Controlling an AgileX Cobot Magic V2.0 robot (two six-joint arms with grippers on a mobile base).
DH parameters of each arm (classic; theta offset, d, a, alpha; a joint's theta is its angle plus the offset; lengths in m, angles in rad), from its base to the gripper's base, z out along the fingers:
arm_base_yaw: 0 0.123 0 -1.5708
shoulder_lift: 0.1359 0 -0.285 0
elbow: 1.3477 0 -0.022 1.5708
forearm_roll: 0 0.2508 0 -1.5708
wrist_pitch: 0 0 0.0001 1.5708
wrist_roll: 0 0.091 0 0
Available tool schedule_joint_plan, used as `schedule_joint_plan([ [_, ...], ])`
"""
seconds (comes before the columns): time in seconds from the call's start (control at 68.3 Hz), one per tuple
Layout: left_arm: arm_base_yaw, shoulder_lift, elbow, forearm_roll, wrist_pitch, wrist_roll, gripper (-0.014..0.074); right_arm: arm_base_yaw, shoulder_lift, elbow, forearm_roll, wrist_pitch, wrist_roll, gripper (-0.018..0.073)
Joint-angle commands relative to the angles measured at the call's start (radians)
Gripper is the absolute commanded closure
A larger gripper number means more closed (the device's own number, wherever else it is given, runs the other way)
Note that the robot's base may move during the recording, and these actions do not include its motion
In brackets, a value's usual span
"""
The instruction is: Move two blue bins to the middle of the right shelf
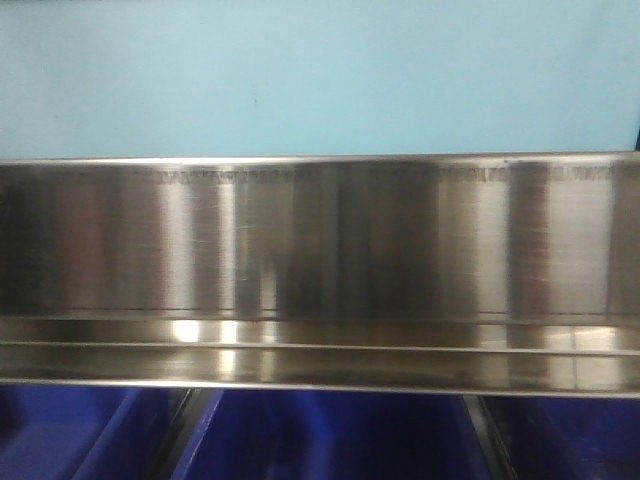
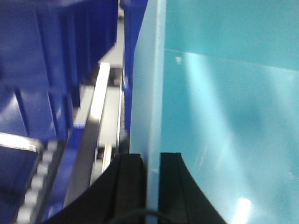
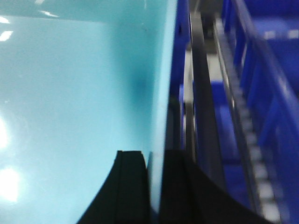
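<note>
Blue bin, pale in colour (image 2: 224, 116), is in your grip on both sides, and the task looks to be mid-carry rather than finished. On the left, your left tool (image 2: 152, 186) is nearly closed, its two black fingers pinching the thin upright wall of that bin, with the smooth pale inside spreading off to the right. Just to the left of that wall you can see dark blue bins (image 2: 42, 70) and a bright metal rail, close by. In the front view a pale blue surface (image 1: 320, 70) fills the top, a brushed steel counter front (image 1: 320, 250) runs across the middle, and more dark blue bins sit below it. On the right, your right tool (image 3: 155, 186) pinches the opposite pale wall the same way, with a roller track (image 3: 243, 116) and dark blue bins on its right. You cannot tell which level or which side you are facing, whether this is the first or second bin, or whether the bin's base rests on anything. Both tools are cut off at the frame bottom, and the wrist views are blurred.
</note>
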Motion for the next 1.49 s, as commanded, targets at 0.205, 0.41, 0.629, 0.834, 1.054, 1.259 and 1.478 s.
schedule_joint_plan([
  [0.205,-0.017,-0.018,-0.08,-0.165,0.25,0.11,0.0707,0.057,0.005,-0.046,0.031,0.058,-0.011,0.0721],
  [0.41,-0.017,0.005,-0.08,-0.222,0.32,0.211,0.0707,0.062,0.013,-0.046,0.062,0.058,-0.011,0.0721],
  [0.629,-0.017,0.055,-0.08,-0.264,0.326,0.247,0.0707,0.062,0.035,-0.044,0.099,0.058,-0.019,0.0721],
  [0.834,-0.017,0.078,-0.08,-0.259,0.326,0.247,0.0707,0.062,0.035,-0.02,0.107,0.058,-0.041,0.0721],
  [1.054,-0.017,0.09,-0.08,-0.259,0.326,0.247,0.0707,0.062,0.033,0.023,0.162,0.058,-0.041,0.0721],
  [1.259,-0.017,0.092,-0.08,-0.266,0.326,0.247,0.0707,0.062,0.033,0.026,0.167,0.058,-0.041,0.0721],
  [1.478,-0.017,0.101,-0.08,-0.287,0.326,0.247,0.0707,0.062,-0.001,0.078,0.179,0.058,-0.041,0.0721],
])
